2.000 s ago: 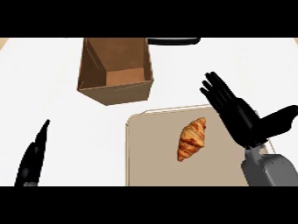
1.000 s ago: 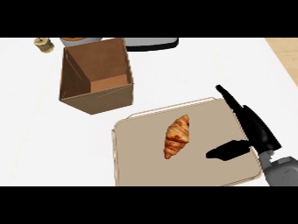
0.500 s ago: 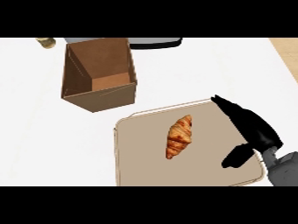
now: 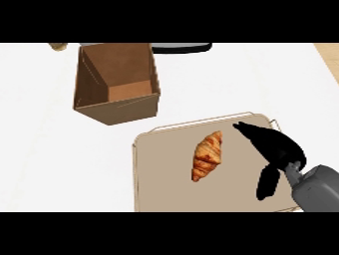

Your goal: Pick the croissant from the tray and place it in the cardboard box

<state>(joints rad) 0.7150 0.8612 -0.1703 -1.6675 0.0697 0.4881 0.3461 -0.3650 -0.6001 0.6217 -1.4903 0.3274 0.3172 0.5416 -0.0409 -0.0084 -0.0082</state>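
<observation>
The golden-brown crescent croissant (image 4: 208,155) is lying on the flat beige rectangular tray (image 4: 165,189), a bit above the tray's centre, long axis running roughly up-down with a slight tilt. The robot's right hand (image 4: 274,147) is hovering over the tray's right part, just beside the croissant but apart from it; fingers are stretched out toward the pastry, thumb is hanging down separately, nothing is being held. Left hand isn't showing anywhere in the head view. The open brown cardboard box (image 4: 117,84) is sitting on the white counter (image 4: 33,139) up and left of the tray, near its far-left corner, mouth open toward the camera. Risks as I'm reading them: the hand is coming in from the side, so if the fingers are closing before they're straddling the croissant, they're likely shoving it leftward across the smooth tray instead of pinching it. The pastry is tapering at both ends, so gripping off-centre is probably letting it pivot or slip out. Pressing down too hard is risking squashing it or nudging the tray. Then on transfer, the box wall nearest the tray is standing in the path; carrying too low is risking clipping the rim and tipping or shifting the box.
</observation>
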